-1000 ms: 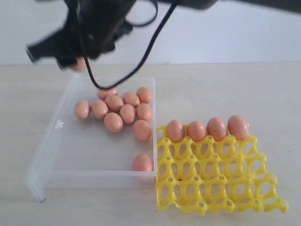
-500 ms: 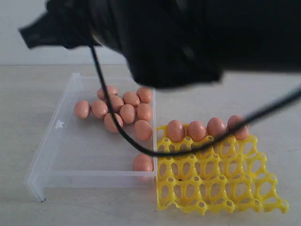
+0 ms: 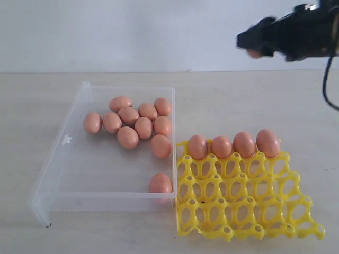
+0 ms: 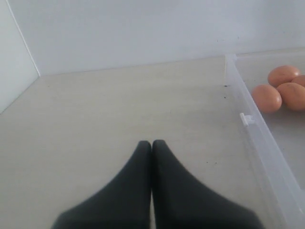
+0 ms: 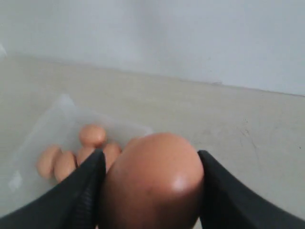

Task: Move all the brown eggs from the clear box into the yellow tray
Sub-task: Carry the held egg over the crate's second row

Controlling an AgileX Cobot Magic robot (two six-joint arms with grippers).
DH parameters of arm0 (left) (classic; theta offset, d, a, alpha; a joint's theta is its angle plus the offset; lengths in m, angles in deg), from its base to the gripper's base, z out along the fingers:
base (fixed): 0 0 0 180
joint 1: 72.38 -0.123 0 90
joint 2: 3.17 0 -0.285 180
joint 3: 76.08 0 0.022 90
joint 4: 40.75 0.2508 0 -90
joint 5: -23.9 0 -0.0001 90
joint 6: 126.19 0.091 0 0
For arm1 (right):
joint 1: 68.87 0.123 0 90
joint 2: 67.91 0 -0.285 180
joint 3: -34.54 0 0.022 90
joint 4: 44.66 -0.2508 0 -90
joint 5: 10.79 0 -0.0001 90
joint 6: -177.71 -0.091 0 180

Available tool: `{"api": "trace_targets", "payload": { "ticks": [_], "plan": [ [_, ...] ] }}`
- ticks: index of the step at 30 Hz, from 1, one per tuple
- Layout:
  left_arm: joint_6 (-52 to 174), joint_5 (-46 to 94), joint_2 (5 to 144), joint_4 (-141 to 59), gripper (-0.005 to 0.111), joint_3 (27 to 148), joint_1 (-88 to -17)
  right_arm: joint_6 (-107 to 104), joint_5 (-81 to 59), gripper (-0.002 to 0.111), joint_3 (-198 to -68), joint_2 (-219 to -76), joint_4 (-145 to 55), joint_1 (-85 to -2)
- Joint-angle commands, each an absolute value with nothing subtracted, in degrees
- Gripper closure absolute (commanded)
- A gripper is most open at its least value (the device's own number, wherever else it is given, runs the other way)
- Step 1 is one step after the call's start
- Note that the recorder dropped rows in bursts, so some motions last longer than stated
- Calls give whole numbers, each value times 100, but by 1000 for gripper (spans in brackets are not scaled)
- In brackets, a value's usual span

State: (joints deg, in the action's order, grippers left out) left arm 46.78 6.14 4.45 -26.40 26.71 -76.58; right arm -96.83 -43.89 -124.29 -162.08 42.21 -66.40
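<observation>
1. Right gripper (image 5: 150, 164): jaws clamp one brown egg (image 5: 152, 191), held high over the counter (image 3: 265, 100), toward 12 o'clock of the yellow tray (image 3: 243, 211).
2. Left gripper (image 4: 151, 145): jaws pressed together, empty (over bare counter beside the clear box (image 3: 63, 159)).
3. Yellow tray sits just beside the box's 3 o'clock wall; four eggs (image 3: 221, 146) fill its 12 o'clock row.
4. Clear box: ten eggs (image 3: 143, 127) clustered toward 12 o'clock, one egg (image 3: 160, 183) alone in the 5 o'clock corner.
</observation>
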Motion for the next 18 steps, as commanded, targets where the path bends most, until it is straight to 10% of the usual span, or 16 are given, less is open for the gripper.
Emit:
{"api": "trace_targets", "payload": {
  "ticks": [1, 7, 18],
  "plan": [
    [4656, 648, 462, -2630, 111, 2670, -7641, -9213, -8075, 109, -12603, -17236, 419, -8690],
    [4656, 648, 462, -2630, 111, 2670, -7641, -9243, -8075, 109, -12633, -18029, 2841, -8697],
    [4656, 648, 462, -2630, 111, 2670, -7641, -8528, -5830, 109, -12226, -17065, 5383, -5143]
  ]
}}
